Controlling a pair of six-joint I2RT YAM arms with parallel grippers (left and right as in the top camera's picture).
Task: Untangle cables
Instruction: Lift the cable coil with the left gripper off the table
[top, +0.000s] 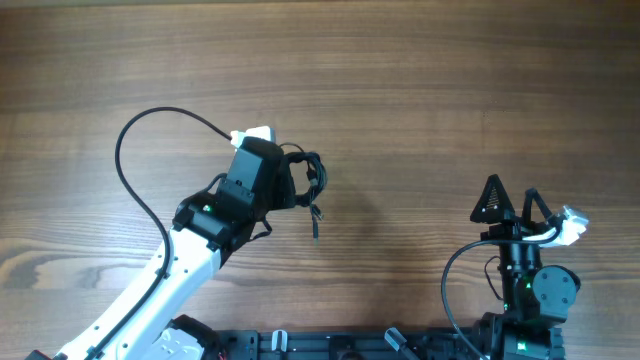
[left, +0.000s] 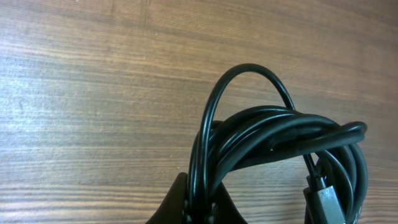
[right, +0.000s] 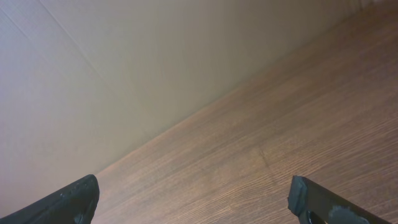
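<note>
At the middle of the table (top: 420, 80) we see the left gripper (top: 283, 178) clenched on the cables (top: 312, 180), loops spilling toward our splayed right gripper (top: 512, 206) (well apart).

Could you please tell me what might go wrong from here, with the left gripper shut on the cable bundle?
1. The left gripper pinches several strands of the cables at once, so pulling may tighten the tangle.
2. The right gripper stands open and far off, so nothing anchors the bundle; it may simply drag along.
</note>
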